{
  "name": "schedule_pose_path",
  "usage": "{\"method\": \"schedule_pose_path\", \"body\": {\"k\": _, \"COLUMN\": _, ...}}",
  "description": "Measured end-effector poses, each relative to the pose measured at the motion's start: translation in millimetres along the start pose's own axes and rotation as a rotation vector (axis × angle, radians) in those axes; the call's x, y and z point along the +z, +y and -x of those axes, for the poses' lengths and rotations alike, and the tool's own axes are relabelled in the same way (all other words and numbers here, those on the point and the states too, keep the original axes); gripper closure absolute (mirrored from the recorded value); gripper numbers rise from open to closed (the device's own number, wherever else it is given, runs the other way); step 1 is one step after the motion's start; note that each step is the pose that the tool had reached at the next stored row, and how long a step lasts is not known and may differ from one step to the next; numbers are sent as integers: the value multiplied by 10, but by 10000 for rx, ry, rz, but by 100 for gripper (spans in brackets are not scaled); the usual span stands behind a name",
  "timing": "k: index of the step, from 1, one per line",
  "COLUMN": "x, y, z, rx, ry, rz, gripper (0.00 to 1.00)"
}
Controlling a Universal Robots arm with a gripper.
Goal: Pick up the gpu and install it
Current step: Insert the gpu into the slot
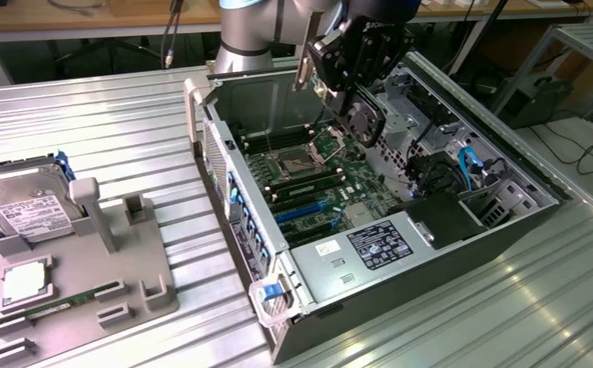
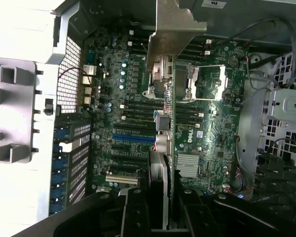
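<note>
The gpu (image 1: 360, 115) hangs edge-down over the open computer case (image 1: 480, 230), its black fan side facing the exterior view's right and its pale metal bracket (image 1: 305, 70) at the left end. My gripper (image 1: 353, 65) is shut on the card's upper edge. In the wrist view the gpu (image 2: 168, 143) appears edge-on between my gripper (image 2: 163, 202) fingers (image 2: 136, 212), with the bracket (image 2: 173, 29) at its far end. It is above the green motherboard (image 2: 123, 118), apart from it, near the blue expansion slot (image 2: 133, 139).
A grey holder tray (image 1: 133, 268) at the exterior view's left carries a silver hard drive (image 1: 25, 203), a processor (image 1: 25, 280) and a memory stick (image 1: 60, 304). Inside the case are the power supply (image 1: 378, 245), drive cage (image 1: 429, 115) and blue cables (image 1: 470, 165).
</note>
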State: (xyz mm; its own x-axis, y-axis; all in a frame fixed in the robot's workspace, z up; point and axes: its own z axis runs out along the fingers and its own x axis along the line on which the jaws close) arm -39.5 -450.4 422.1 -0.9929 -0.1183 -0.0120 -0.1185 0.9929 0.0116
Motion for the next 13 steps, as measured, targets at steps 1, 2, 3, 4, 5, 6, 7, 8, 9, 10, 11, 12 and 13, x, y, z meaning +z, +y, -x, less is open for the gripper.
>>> {"method": "schedule_pose_path", "body": {"k": 1, "x": 0, "y": 0, "z": 0, "rx": -57, "ry": 0, "rz": 1, "gripper": 72}}
{"method": "schedule_pose_path", "body": {"k": 2, "x": 0, "y": 0, "z": 0, "rx": -150, "ry": 2, "rz": 1, "gripper": 72}}
{"method": "schedule_pose_path", "body": {"k": 3, "x": 0, "y": 0, "z": 0, "rx": -204, "ry": 2, "rz": 2, "gripper": 72}}
{"method": "schedule_pose_path", "body": {"k": 4, "x": 0, "y": 0, "z": 0, "rx": -302, "ry": 3, "rz": 4, "gripper": 72}}
{"method": "schedule_pose_path", "body": {"k": 5, "x": 0, "y": 0, "z": 0, "rx": -352, "ry": 4, "rz": 4, "gripper": 72}}
{"method": "schedule_pose_path", "body": {"k": 6, "x": 0, "y": 0, "z": 0, "rx": -398, "ry": 5, "rz": 5, "gripper": 72}}
{"method": "schedule_pose_path", "body": {"k": 7, "x": 0, "y": 0, "z": 0, "rx": -503, "ry": 6, "rz": 6, "gripper": 72}}
{"method": "schedule_pose_path", "body": {"k": 8, "x": 0, "y": 0, "z": 0, "rx": -601, "ry": 7, "rz": 8, "gripper": 72}}
{"method": "schedule_pose_path", "body": {"k": 9, "x": 0, "y": 0, "z": 0, "rx": -692, "ry": 8, "rz": 9, "gripper": 72}}
{"method": "schedule_pose_path", "body": {"k": 10, "x": 0, "y": 0, "z": 0, "rx": -798, "ry": 9, "rz": 10, "gripper": 72}}
{"method": "schedule_pose_path", "body": {"k": 11, "x": 0, "y": 0, "z": 0, "rx": -853, "ry": 10, "rz": 10, "gripper": 72}}
{"method": "schedule_pose_path", "body": {"k": 12, "x": 0, "y": 0, "z": 0, "rx": -903, "ry": 10, "rz": 11, "gripper": 72}}
{"method": "schedule_pose_path", "body": {"k": 13, "x": 0, "y": 0, "z": 0, "rx": -956, "ry": 11, "rz": 12, "gripper": 72}}
